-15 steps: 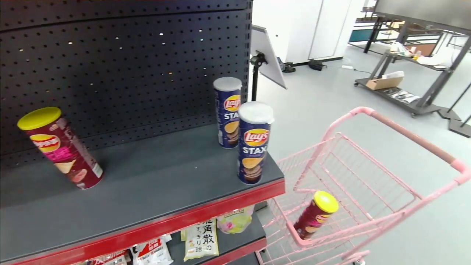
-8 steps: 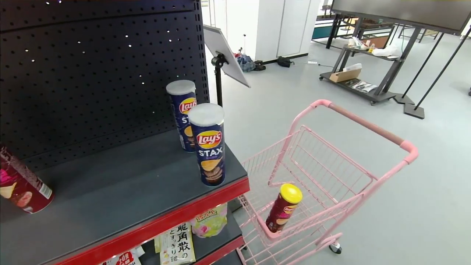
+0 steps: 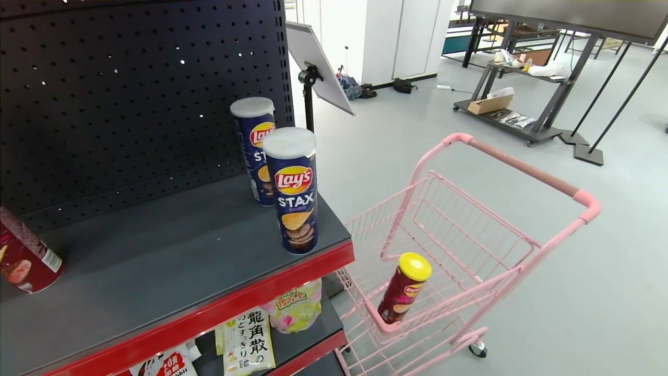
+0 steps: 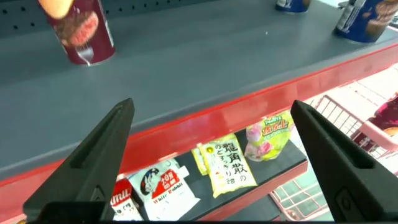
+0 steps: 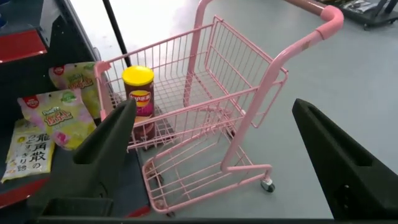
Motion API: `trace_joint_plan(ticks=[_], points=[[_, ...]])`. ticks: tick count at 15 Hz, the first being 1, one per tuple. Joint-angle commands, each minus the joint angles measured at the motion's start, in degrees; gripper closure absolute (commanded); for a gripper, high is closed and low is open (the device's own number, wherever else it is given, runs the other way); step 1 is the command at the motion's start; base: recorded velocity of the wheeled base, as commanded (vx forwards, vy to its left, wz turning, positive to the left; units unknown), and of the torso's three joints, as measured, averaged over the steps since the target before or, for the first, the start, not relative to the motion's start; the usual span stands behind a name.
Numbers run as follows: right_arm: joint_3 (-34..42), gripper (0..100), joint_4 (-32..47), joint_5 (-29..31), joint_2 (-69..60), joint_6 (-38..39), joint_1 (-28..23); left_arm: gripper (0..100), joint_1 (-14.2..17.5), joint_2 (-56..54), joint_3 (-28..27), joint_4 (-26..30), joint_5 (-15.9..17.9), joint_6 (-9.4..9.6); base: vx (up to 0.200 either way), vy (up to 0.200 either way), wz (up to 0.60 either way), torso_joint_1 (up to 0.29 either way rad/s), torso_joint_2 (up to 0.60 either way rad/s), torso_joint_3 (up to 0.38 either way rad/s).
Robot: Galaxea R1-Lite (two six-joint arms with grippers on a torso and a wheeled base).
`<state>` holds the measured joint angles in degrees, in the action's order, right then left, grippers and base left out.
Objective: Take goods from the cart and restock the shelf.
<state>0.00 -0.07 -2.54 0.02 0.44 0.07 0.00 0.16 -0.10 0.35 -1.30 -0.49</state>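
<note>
1. The task's thing is a maroon can (image 3: 404,287) with a yellow lid. It stands on end in the pink cart (image 3: 522,167), in the basket corner nearest the shelf (image 3: 156,250), and is the one can I see in there.
2. The right pincer (image 5: 212,106) is released, fingers spread wide and holding nothing. It hangs above the cart with the can (image 5: 139,99) off to one side of the gap.
3. The left pincer (image 4: 211,109) is also released and empty, level with the shelf's red front edge.
4. Already on the shelf are two blue cans, the front blue can (image 3: 292,193) right at the edge and the rear blue can (image 3: 253,146) behind it. Another maroon can (image 3: 23,256) is far to the left.
5. Snack bags (image 3: 250,339) lie on the lower shelf.
6. Step in hand, my guess: the right arm goes for the can in the cart.
7. To do it well:
   - Centre the gap on the can first and come down from above, since the wire walls crowd two sides.
   - Grip the body below the lid, not the lid itself.
   - Lift straight up clear of the basket rim before swinging over.
8. Set it upright in the bare stretch between the maroon can and the blue ones. Keep well off the front blue can, which looks easy to knock over the edge.
</note>
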Motion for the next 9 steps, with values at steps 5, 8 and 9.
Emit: trace_joint_plan(ticks=[5, 8, 9], points=[[0.00, 0, -0.01, -0.10, -0.02, -0.09, 0.01, 0, 0.00, -0.07, 0.01, 0.00, -0.01, -0.04, 0.000, 0.000, 0.00, -0.141, 0.36, 0.215], [0.00, 0, -0.01, -0.01, -0.02, 0.09, 0.01, 0, 0.00, 0.02, 0.01, 0.00, -0.01, -0.04, 0.000, 0.000, 0.00, -0.076, 0.21, 0.118], [0.00, 0, -0.01, -0.10, -0.02, 0.09, 0.01, 0, 0.00, 0.02, 0.01, 0.00, -0.01, -0.04, 0.000, 0.000, 0.00, 0.000, 0.00, 0.000]])
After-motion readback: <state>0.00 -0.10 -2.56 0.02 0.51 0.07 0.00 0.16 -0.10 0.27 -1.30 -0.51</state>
